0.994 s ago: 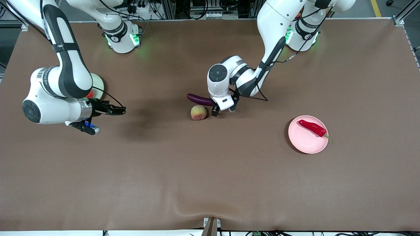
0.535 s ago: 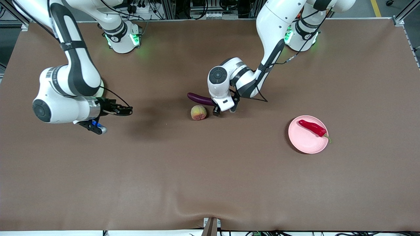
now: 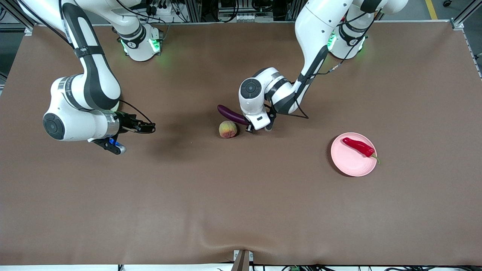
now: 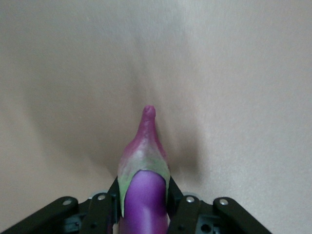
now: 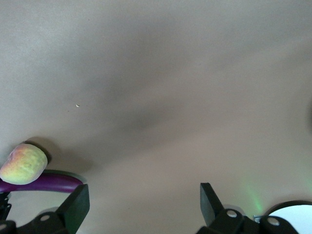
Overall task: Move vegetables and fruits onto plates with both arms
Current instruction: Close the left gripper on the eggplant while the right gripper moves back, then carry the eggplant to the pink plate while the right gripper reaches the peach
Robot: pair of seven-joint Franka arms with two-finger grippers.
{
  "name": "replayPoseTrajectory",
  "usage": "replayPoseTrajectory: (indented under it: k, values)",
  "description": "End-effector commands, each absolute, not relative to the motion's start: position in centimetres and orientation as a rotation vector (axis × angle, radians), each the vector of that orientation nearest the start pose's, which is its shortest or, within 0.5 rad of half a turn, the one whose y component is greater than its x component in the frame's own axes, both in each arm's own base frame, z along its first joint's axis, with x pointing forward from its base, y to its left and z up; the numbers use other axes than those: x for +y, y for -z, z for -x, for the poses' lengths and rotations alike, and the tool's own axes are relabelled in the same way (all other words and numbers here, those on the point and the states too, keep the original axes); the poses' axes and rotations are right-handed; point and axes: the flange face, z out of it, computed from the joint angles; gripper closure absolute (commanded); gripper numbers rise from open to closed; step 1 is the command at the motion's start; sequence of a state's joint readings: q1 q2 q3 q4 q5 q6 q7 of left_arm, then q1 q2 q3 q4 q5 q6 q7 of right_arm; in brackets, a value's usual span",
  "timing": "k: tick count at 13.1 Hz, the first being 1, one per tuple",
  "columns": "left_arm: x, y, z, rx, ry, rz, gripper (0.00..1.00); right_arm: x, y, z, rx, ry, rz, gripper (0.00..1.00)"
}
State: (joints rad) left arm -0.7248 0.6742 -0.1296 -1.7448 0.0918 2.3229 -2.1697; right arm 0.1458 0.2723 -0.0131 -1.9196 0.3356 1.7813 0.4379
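We see the left gripper (image 4: 144, 209) pinching the glossy, tapered purple eggplant (image 3: 231, 114) just beside the fuzzy round peach (image 3: 228, 129) – the right gripper (image 3: 147, 127), fingers spread, hovers over brown tabletop toward the right arm's end from that peach.

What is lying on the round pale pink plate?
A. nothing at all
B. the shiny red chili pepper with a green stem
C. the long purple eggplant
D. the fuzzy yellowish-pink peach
B: the shiny red chili pepper with a green stem lies across the round pale pink plate.
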Motion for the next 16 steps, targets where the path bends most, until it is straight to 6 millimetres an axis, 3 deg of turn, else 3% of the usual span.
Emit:
replayPoseTrajectory:
  k: [1, 5, 7, 9, 11, 13, 16]
  values:
    - [-48.3, -21.3, -44.5, -1.829, 0.004, 2.410, 1.00, 11.3, -33.1, -55.8, 0.666, -0.694, 2.794, 0.00]
    - [-47.7, -23.5, -44.6, -1.769, 0.011, 2.417, 1.00, 12.4, -33.2, -55.7, 0.677, -0.695, 2.790, 0.00]
    - [-46.7, -25.6, -45.2, -1.706, 0.008, 2.437, 1.00, 13.1, -33.2, -55.7, 0.678, -0.680, 2.783, 0.00]
    - [-45.4, -29.0, -46.8, -1.733, 0.003, 2.452, 1.00, 14.1, -33.4, -55.6, 0.722, -0.682, 2.783, 0.00]
    - [-42.5, -32.0, -49.8, -1.764, 0.000, 2.438, 1.00, 15.4, -33.4, -55.5, 0.740, -0.659, 2.790, 0.00]
    - [-38.1, -34.1, -53.8, -1.792, -0.007, 2.432, 1.00, 16.5, -33.4, -55.4, 0.764, -0.644, 2.794, 0.00]
    - [-30.0, -34.5, -59.1, -1.775, -0.030, 2.438, 1.00, 20.6, -31.5, -54.9, 0.834, -0.598, 2.812, 0.00]
